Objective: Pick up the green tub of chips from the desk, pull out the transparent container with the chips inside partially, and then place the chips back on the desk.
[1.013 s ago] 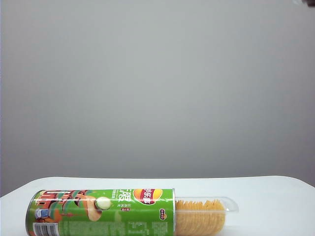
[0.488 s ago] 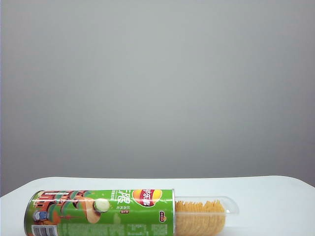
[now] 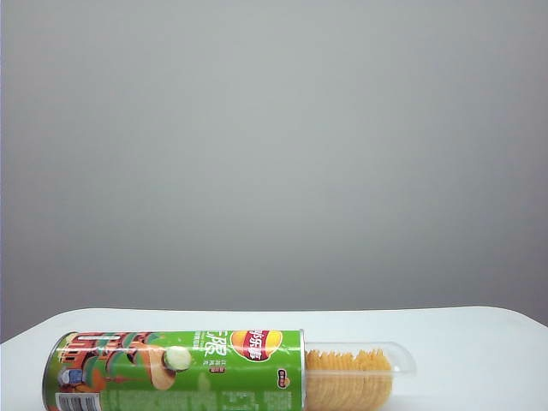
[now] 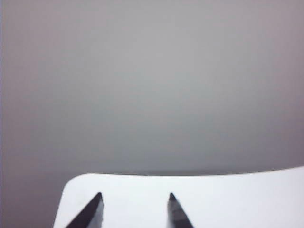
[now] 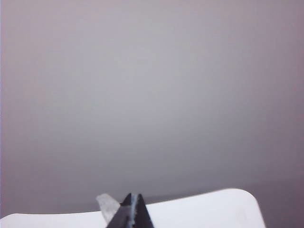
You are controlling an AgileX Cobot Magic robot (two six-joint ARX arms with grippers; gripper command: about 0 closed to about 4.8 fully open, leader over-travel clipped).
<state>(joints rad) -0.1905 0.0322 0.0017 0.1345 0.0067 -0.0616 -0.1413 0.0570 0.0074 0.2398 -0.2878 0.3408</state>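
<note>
Since a second ago, the green tub of chips [image 3: 175, 371] has rolled slightly where it lies, so its printed cucumber slice sits a little lower and its barcode end has slipped toward the lower edge of the exterior view; a gripper tip has also left the top right corner of that view. It lies on its side along the near edge of the desk [image 3: 479, 342], toward the left corner. On the label, from left to right, are a barcode, red and orange artwork, a pale cucumber slice, white Chinese characters too small to read, and the red-and-yellow Lay's logo. From the can's silver-rimmed right end, the transparent container [image 3: 360, 375] sticks partway out, resting on the white surface, with the chips [image 3: 347, 377] showing through it as a ridged orange-yellow stack.

No arm appears in the exterior view. In the left wrist view, the left gripper [image 4: 135, 204] hangs over a desk corner with its two dark fingertips apart and nothing between them. In the right wrist view, the right gripper [image 5: 133, 209] has its fingers pressed together, empty, above the desk's far edge.
</note>
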